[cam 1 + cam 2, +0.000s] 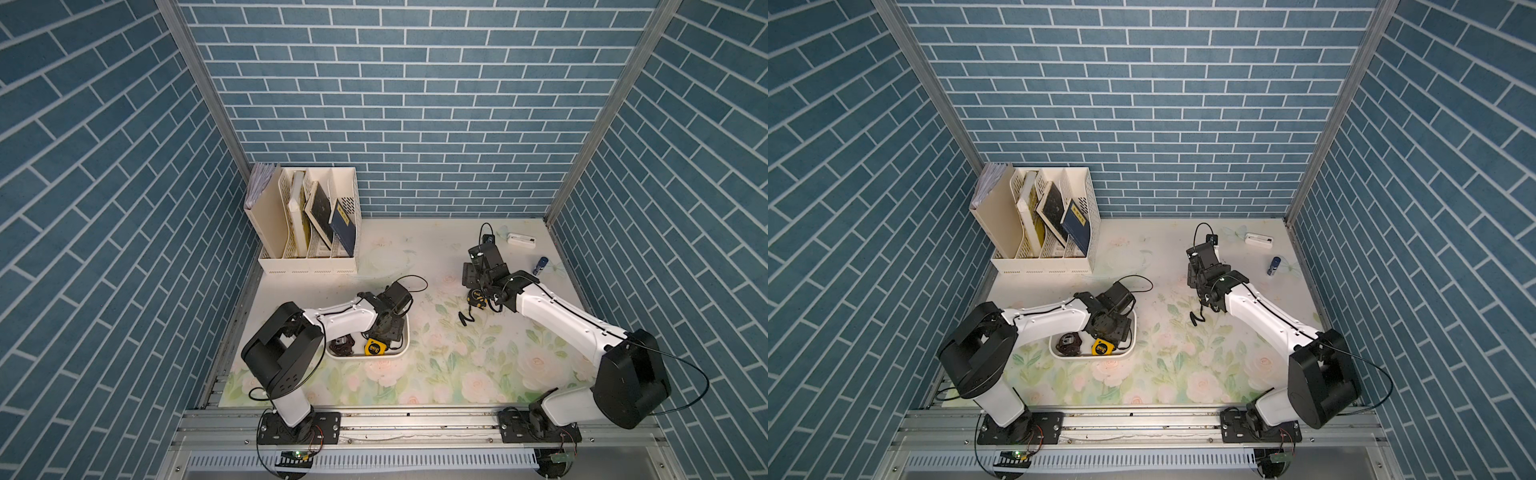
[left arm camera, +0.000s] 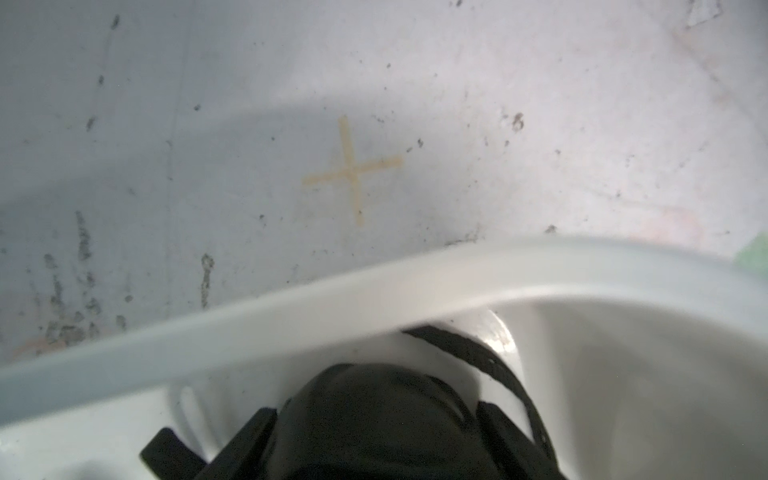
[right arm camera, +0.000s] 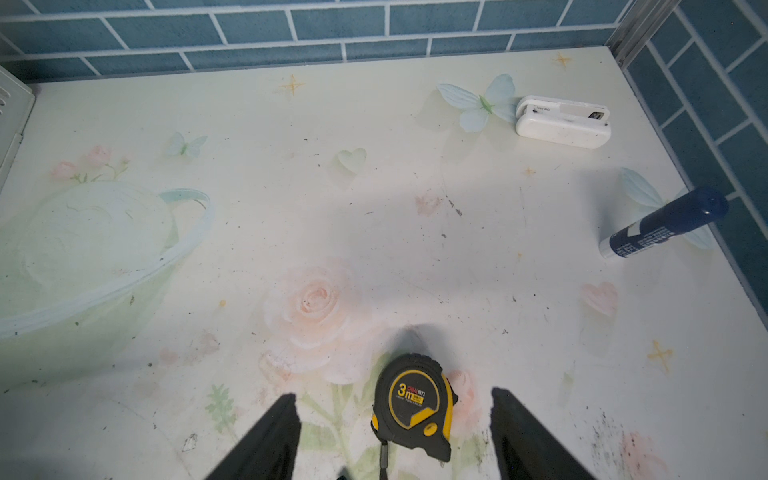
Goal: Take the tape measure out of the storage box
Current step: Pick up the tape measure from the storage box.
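The white storage box (image 1: 405,345) sits at the front left of the table. My left gripper (image 1: 388,328) reaches down into it. In the left wrist view its fingers (image 2: 257,419) press both sides of a black rounded tape measure (image 2: 374,399) with a black strap, just inside the rim (image 2: 374,299). A yellow tape measure (image 1: 373,347) lies in the box beside the gripper. Another, black and yellow, tape measure (image 3: 411,407) lies on the table right of centre. My right gripper (image 3: 394,392) stands open over it, one finger on either side without touching it.
A cream file organizer (image 1: 309,224) with books stands at the back left. A white case (image 3: 563,122) and a blue glue stick (image 3: 665,226) lie near the back right corner. A dark tangled thing (image 1: 340,345) also lies in the box.
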Motion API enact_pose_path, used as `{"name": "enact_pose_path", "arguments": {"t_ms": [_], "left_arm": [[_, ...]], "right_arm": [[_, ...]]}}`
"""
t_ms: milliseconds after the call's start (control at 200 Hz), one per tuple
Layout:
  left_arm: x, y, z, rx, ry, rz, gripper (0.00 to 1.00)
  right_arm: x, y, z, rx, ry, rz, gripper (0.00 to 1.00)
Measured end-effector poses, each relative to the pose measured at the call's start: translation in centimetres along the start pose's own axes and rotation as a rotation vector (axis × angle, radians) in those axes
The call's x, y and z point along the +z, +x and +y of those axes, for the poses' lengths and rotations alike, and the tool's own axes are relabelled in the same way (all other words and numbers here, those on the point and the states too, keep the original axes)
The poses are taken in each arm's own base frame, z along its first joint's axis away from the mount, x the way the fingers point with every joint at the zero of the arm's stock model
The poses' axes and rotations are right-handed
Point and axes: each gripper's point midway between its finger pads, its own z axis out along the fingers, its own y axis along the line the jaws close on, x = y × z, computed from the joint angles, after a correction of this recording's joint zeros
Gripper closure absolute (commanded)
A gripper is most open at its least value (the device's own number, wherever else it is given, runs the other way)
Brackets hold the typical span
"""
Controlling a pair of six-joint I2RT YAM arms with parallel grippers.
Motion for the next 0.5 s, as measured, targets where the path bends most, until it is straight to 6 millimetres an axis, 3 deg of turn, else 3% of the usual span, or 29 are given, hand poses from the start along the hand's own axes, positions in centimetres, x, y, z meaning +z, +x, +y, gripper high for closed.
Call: {"name": "enact_pose_path", "arguments": {"t_ms": [145,240,335,500], "left_arm": [[-0.5,-0.1,0.8,-0.018,-0.028,-0.001,0.71],[-2.0,-0.7,1.4,-0.039,-0.043,-0.018,0.78],[-4.9,-2.7,1.5,-0.070,-0.035,-0.077,0.80],[-11.9,-7.4,1.2,-0.143,0.035,-0.242,0.81]], "right_arm": [[0.1,0.2,0.0,-0.001,0.001,0.003,0.25],[0.1,0.3,0.0,-0.001,0.000,0.004,0.25],[0.2,0.2,0.1,0.001,-0.008,0.003,0.25],[0.4,0.6,0.4,0.005,-0.030,0.003,0.26]]}}
